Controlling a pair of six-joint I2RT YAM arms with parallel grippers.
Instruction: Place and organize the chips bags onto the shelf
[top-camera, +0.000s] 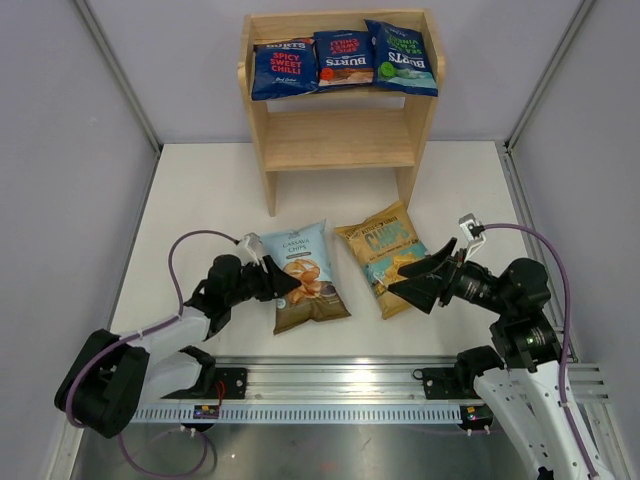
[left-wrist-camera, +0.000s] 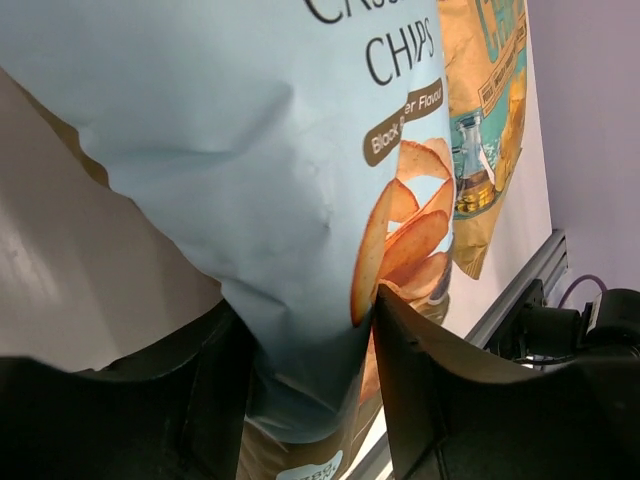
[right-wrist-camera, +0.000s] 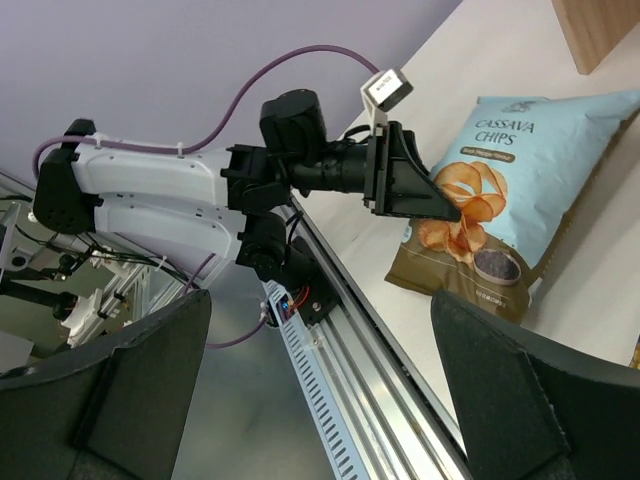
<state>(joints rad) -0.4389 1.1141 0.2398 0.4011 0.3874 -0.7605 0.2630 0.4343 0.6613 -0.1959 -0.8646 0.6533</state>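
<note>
My left claw (top-camera: 285, 287) sits at the left edge of the Cassava bag (top-camera: 305, 275). The bag fills the gap between my fingers (left-wrist-camera: 215, 370), but I cannot tell whether I am clamping it. My right claw (top-camera: 398, 278) is spread wide and holds nothing, hovering over the right side of the yellow bag (top-camera: 380, 245). Both bags lie flat side by side on the table (top-camera: 220, 190), toward the middle of its near edge, Cassava on the left. The shelf (top-camera: 340, 140) stands at the middle of the far edge. Three Burts bags (top-camera: 283, 68) lie in a row on its top tier.
</note>
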